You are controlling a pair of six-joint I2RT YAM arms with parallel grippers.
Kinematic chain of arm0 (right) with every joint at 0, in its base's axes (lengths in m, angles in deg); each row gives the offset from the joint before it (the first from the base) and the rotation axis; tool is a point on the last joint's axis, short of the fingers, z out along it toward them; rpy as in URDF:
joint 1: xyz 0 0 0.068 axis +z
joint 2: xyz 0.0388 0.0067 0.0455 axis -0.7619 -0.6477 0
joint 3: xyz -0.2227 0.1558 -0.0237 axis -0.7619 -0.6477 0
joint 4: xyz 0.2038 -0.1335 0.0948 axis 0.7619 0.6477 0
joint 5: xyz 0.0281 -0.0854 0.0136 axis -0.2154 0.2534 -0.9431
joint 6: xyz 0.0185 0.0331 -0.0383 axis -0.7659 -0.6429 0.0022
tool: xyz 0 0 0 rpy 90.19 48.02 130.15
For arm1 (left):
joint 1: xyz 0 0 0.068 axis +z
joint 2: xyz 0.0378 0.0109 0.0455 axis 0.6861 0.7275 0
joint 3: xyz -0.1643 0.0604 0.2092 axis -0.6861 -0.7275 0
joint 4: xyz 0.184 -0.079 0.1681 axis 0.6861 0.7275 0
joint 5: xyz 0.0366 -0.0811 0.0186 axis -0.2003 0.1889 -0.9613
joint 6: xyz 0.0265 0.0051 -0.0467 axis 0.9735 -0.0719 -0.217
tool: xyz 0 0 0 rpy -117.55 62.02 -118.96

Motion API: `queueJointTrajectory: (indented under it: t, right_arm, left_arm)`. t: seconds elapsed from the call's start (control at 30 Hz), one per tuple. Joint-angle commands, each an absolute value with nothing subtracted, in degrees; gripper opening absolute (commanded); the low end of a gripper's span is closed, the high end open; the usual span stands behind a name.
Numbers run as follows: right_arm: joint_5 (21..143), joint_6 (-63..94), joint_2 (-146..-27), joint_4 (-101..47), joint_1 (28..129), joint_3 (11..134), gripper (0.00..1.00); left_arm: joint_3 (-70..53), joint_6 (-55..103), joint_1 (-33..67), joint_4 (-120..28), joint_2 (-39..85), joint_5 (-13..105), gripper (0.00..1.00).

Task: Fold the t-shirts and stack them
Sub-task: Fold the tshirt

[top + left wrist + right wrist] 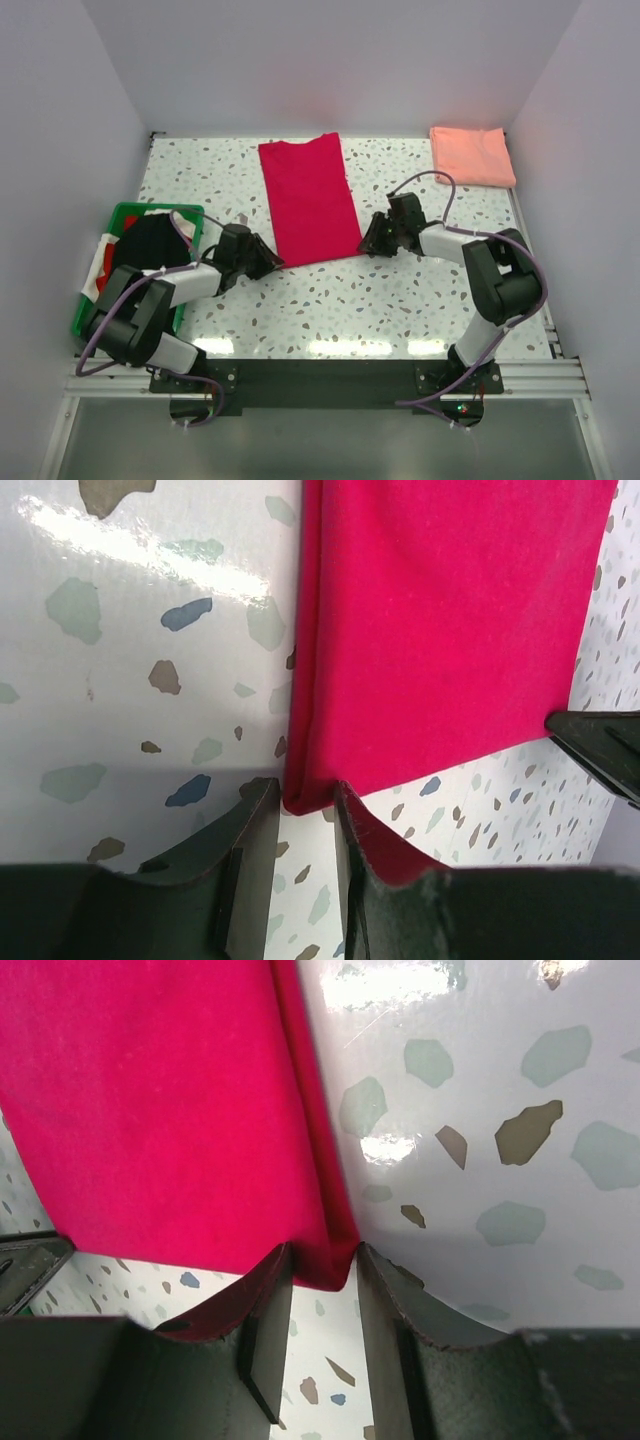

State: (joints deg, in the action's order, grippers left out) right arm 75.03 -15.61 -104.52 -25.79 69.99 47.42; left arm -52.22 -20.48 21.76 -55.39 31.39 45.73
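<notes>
Two hands [272, 260] [368, 240] astride crimson t-shirt [308, 200] corners

From above, the wrist housings are covering the near corners of the red shirt [310, 200]. Even close up, it is not showing whether the left jaws and right jaws are pinching the cloth or only straddling it. Both wrist pictures are cutting the shirt off at their top edges. In the green crate [140, 208], a black cloth [155, 245] is hiding most of a red-and-white thing [100, 268], too small to name.
</notes>
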Motion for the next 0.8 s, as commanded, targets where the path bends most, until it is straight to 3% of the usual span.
queueJointTrajectory:
  t: [0.0, 0.13, 0.37, 0.53, 0.77]
  right_arm:
    - [77.0, -15.6, -106.6, -25.5, 70.2, 45.6, 0.35]
    - [76.4, -16.0, -107.3, -26.4, 70.2, 45.3, 0.3]
    - [75.6, -15.9, -106.9, -27.0, 70.2, 44.2, 0.14]
    - [73.6, -15.7, -105.0, -27.5, 70.2, 42.7, 0.0]
    - [71.1, -15.6, -96.7, -27.6, 70.3, 33.9, 0.0]
  left_arm:
    - [-52.9, -21.3, 20.8, -55.0, 33.6, 42.7, 0.33]
    - [-52.9, -21.8, 19.9, -55.6, 35.0, 42.5, 0.27]
    - [-52.9, -22.7, 19.3, -56.0, 35.6, 42.9, 0.0]
    - [-53.6, -22.8, 18.8, -54.3, 33.1, 42.9, 0.0]
    - [-58.6, -22.5, 15.8, -49.9, 25.6, 42.0, 0.0]
